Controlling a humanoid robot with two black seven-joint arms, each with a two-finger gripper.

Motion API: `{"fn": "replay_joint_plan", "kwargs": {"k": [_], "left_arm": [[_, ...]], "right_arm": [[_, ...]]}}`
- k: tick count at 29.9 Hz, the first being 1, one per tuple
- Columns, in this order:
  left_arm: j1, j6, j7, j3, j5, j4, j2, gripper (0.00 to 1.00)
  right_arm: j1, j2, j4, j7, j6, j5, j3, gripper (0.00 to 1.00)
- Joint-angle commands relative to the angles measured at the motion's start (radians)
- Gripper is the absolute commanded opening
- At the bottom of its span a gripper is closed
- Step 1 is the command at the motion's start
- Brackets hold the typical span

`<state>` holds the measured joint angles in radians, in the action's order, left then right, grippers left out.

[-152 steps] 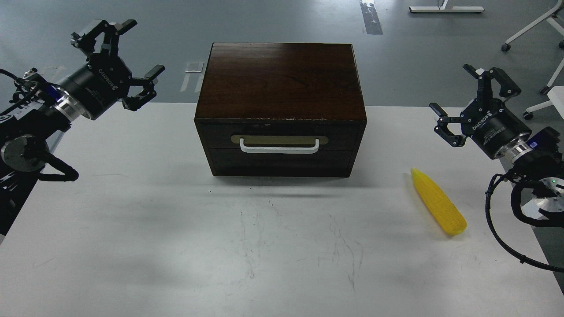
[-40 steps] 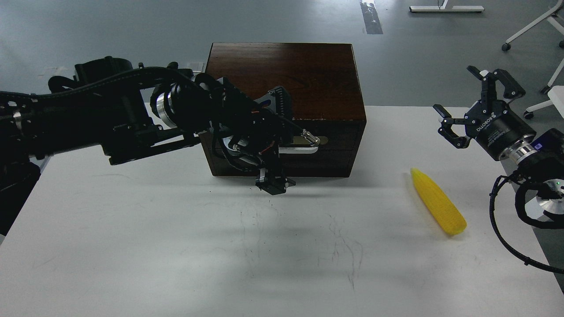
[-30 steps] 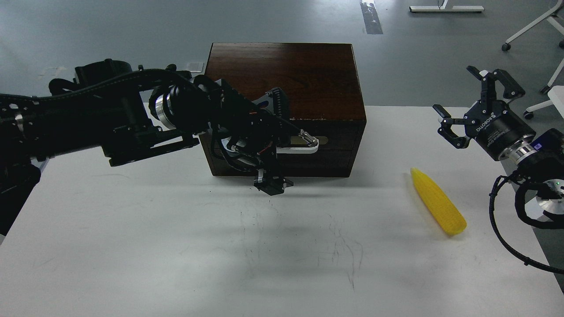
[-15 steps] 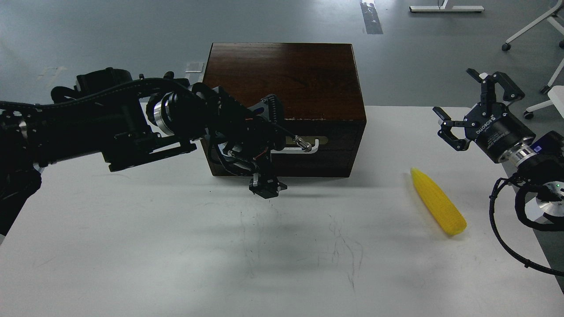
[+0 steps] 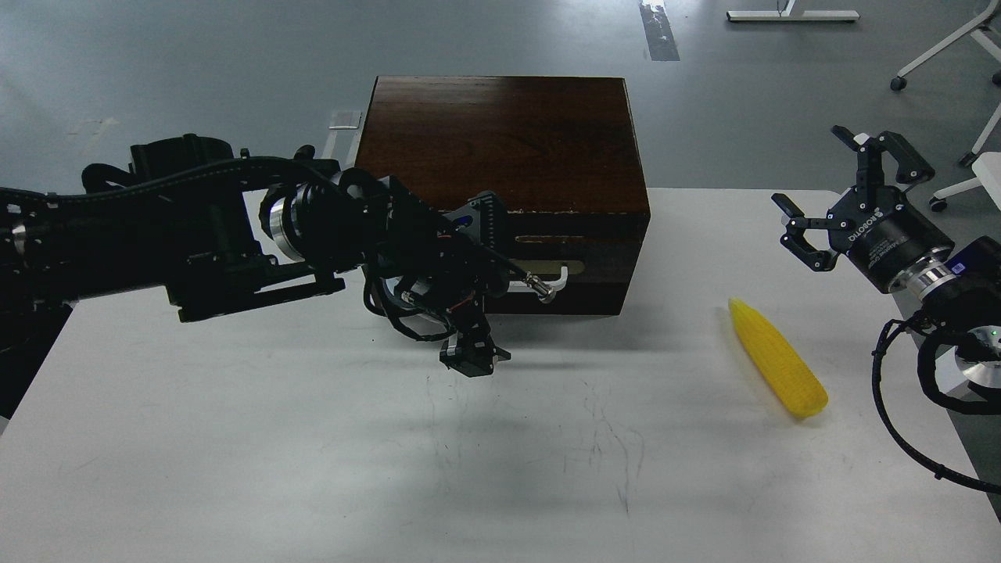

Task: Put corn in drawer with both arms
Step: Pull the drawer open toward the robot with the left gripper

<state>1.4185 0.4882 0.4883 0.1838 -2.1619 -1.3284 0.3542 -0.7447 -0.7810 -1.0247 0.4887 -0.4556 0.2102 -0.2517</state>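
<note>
The yellow corn [image 5: 778,357] lies on the white table [image 5: 235,438] to the right of the dark wood cabinet [image 5: 500,141], its point toward the back. The drawer [image 5: 602,283] stands out a little, with none of its inside [image 5: 547,237] showing yet. My left gripper [image 5: 500,289] is at the drawer front, its fingers spread, with a metal rod on the wrist hooked behind the white handle [image 5: 554,278]. My right gripper [image 5: 837,199] is open and empty, held above the table behind and to the right of the corn.
Office chair legs [image 5: 950,47] stand on the grey floor at the back right. My left arm [image 5: 195,227] crosses the table's left side in front of the cabinet. Faint scuff marks [image 5: 610,446] mark the table's front middle.
</note>
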Motion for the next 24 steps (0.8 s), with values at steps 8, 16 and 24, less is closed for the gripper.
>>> {"fn": "replay_joint_plan", "kwargs": {"k": [8,16,24], "left_arm": [[0.008,0.0,0.0,0.005,-0.001,-0.173,0.084,0.98],[0.01,0.0,0.0,0.005,-0.002,-0.282,0.134,0.98],[0.0,0.0,0.0,0.008,-0.003,-0.305,0.135,0.98]], "right_arm": [[0.001,0.0,0.002,0.0,0.0,0.0,0.0,1.0],[0.007,0.0,0.002,0.0,0.0,0.0,0.002,1.0],[0.007,0.0,0.002,0.0,0.0,0.0,0.002,1.0]]}}
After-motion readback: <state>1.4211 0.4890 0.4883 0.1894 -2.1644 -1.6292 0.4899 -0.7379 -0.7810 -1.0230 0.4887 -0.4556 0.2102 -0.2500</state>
